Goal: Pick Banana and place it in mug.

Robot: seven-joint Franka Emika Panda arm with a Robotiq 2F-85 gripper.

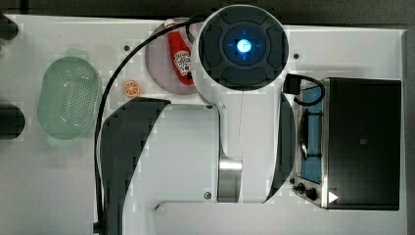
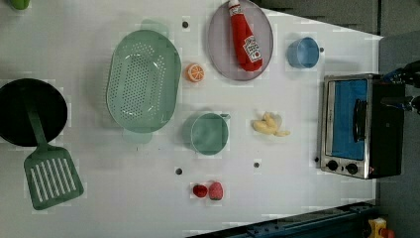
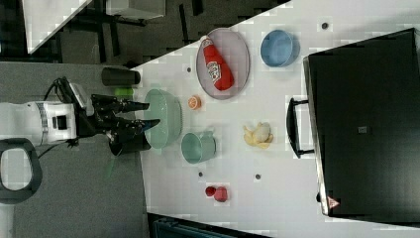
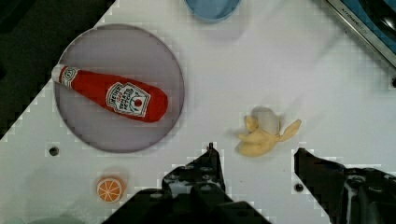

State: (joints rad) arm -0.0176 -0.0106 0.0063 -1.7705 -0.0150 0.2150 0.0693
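Wrist view: banana waiting between open gripper fingers, high above the desk

Wrist view looks straight down on the banana [image 4: 265, 135], lying free on the white desk [image 4: 289, 70], nothing touching it. Seen with peel flaps spread out flat, probably why it rests stable and does not roll. Framed by the two dark fingers [image 4: 198, 175] of the gripper [image 4: 257, 161], spread apart and holding nothing, the gap wider than the fruit. Judged from this: aimed already over the target, but descent not yet made.

In the right view, gripper [image 3: 146, 113] seen far off the desk surface, fingers pointing toward it, so a long way down seems left.

In the left view, banana [image 2: 270, 125] placed just to the right of the mug [image 2: 209, 133], near but apart. Mug standing upright with mouth open and empty, handle turned toward the banana side; short carry expected for the placing. Banana about as long as the mug is wide, so a careful drop needed, maybe end first.

Other things to avoid: ketchup bottle [image 4: 109, 93] lying on the grey plate [image 4: 74, 133], orange slice [image 4: 111, 188] near it, blue cup [image 2: 302, 52], green basket [image 2: 142, 80], toaster oven [image 2: 352, 124] at the left view's right, two red fruits [image 2: 208, 190]. Soft peel flaps may slip from the grip.
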